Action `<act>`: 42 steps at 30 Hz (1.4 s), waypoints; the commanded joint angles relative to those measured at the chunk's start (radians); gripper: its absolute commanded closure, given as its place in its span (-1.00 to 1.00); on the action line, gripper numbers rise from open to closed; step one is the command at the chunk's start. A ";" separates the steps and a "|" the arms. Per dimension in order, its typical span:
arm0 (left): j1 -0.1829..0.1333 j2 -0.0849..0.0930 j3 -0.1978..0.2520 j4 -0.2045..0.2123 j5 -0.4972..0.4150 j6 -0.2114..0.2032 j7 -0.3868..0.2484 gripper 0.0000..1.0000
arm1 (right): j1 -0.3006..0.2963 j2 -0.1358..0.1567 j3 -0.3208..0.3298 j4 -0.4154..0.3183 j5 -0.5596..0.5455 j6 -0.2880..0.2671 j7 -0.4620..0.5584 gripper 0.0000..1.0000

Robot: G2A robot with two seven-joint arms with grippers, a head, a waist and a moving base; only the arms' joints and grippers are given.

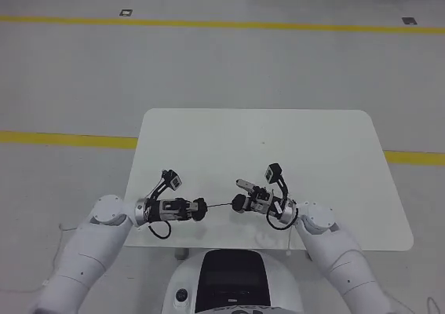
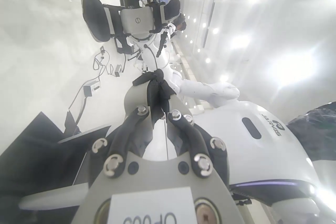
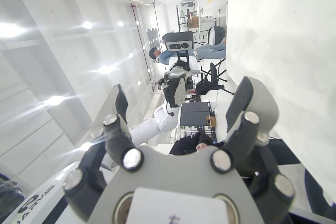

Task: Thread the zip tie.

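A thin dark zip tie [image 1: 218, 206] runs level between my two grippers, above the white table's [image 1: 285, 141] front edge. My left gripper [image 1: 202, 207] is shut on one end of it; in the left wrist view its black pads [image 2: 157, 93] press together and the strap [image 2: 166, 135] shows as a fine line between the fingers. My right gripper [image 1: 237, 194] faces it at the tie's other end, open. In the right wrist view its fingers [image 3: 119, 101] stand wide apart around the left gripper [image 3: 175, 89] farther off. The tie is too thin to make out in that view.
The table top beyond the grippers is bare white. Both arms hang over the table's near edge, close to the robot. The floor around has yellow lines [image 1: 49, 138]. Office chairs and equipment stand far off in the wrist views.
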 commanded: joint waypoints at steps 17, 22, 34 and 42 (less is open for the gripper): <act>-0.008 0.012 0.026 0.055 -0.058 0.024 -0.021 1.00 | 0.002 0.020 0.027 0.029 0.084 -0.015 0.177 -1.00; -0.003 0.011 0.032 0.039 -0.055 0.034 0.007 1.00 | -0.003 0.020 0.023 0.021 0.078 -0.011 0.155 -1.00; 0.002 0.020 0.049 0.044 -0.133 0.043 -0.021 1.00 | -0.012 0.030 0.004 -0.001 0.124 -0.053 0.217 -1.00; -0.005 0.025 0.076 0.046 -0.167 0.038 -0.021 1.00 | -0.018 0.035 -0.004 -0.005 0.166 -0.084 0.240 -0.48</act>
